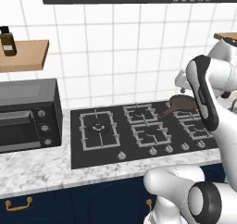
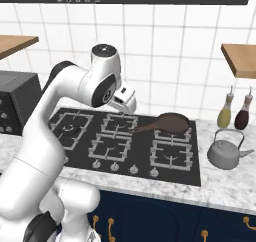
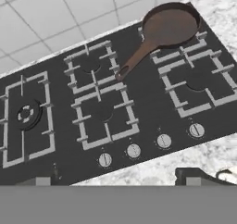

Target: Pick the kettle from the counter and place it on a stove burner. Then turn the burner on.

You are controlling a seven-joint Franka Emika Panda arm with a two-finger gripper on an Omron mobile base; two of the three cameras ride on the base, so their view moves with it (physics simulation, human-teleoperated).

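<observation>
The arm is arching above the cooktop [image 2: 127, 141], claw [image 2: 125, 100] spread unclear, while the right base view is catching the kettle [image 2: 225, 153] sitting on the counter [image 2: 235, 186].

White tiled wall [image 2: 165, 61] runs behind my cooktop. Wooden shelves [image 1: 28, 55] hang left and right, a dark bottle [image 1: 8, 41] on the left one. A black oven [image 1: 28, 114] sits far left, navy cabinets [image 2: 165, 217] with brass handles below me.
</observation>
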